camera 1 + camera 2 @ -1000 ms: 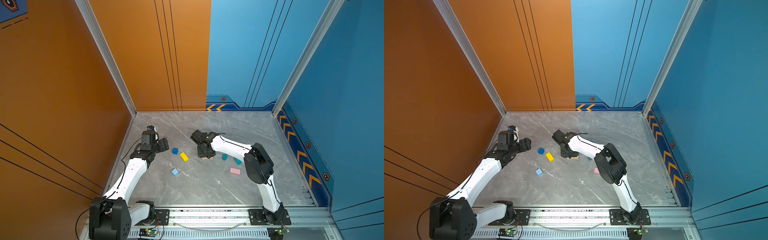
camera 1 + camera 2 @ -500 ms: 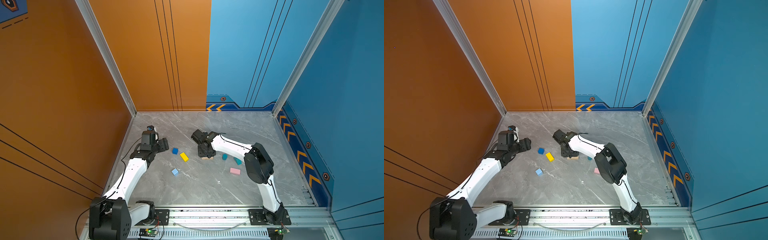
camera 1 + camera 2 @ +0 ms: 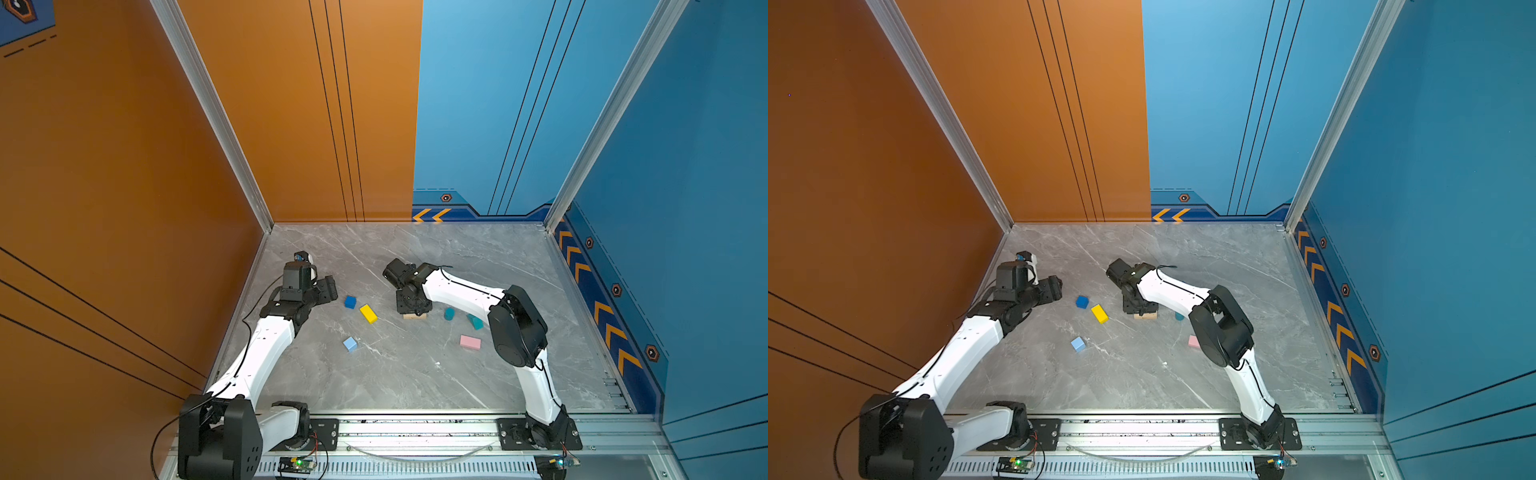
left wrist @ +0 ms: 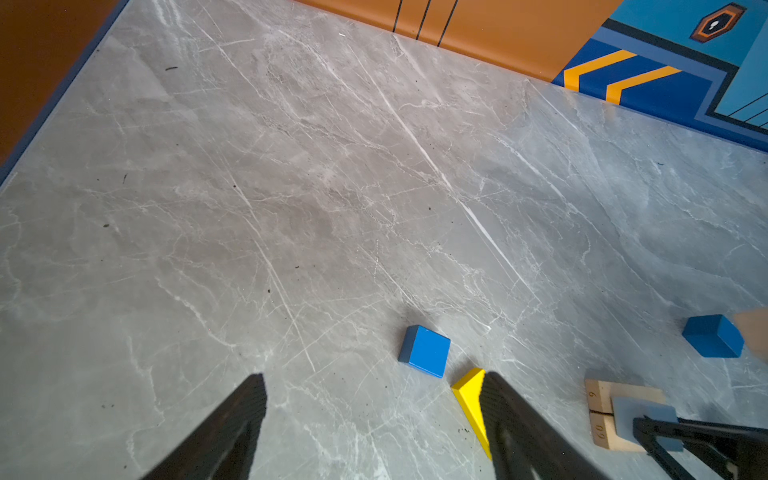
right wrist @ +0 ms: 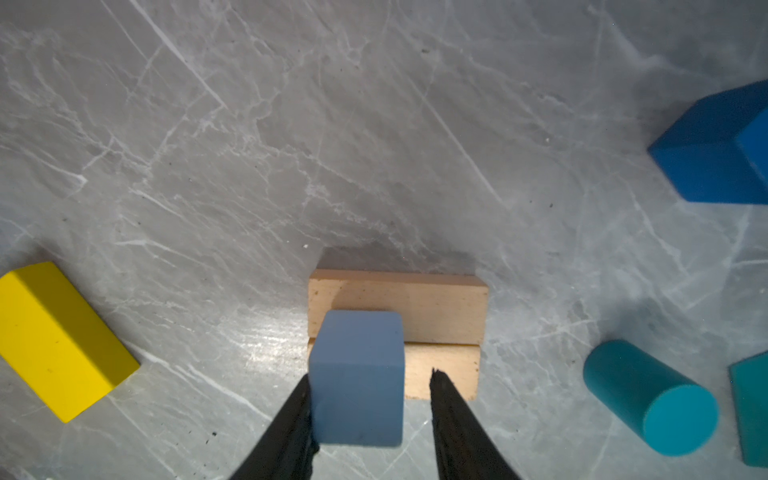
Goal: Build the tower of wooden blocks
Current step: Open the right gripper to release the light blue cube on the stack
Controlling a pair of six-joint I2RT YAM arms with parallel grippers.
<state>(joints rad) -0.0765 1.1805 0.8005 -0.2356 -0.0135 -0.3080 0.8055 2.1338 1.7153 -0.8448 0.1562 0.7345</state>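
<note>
Two tan planks (image 5: 436, 307) lie side by side on the floor as the tower's base, with a light blue cube (image 5: 357, 374) standing on one end of them. My right gripper (image 5: 370, 375) straddles that cube, open: one finger touches it and a gap shows at the other. In both top views the right gripper (image 3: 411, 309) hides the cube above the planks (image 3: 414, 316). My left gripper (image 4: 374, 378) hangs open over bare floor, beside a dark blue cube (image 4: 426, 351) and the yellow bar (image 4: 471, 399).
Loose on the floor are a second light blue cube (image 3: 350, 344), a teal cylinder (image 3: 449, 313), a teal prism (image 3: 475, 321) and a pink slab (image 3: 470, 342). Another dark blue cube (image 5: 719, 153) sits beyond the planks. Walls close in the left, back and right.
The right gripper's jaws have spread slightly around the light blue cube. Neither arm has visibly shifted.
</note>
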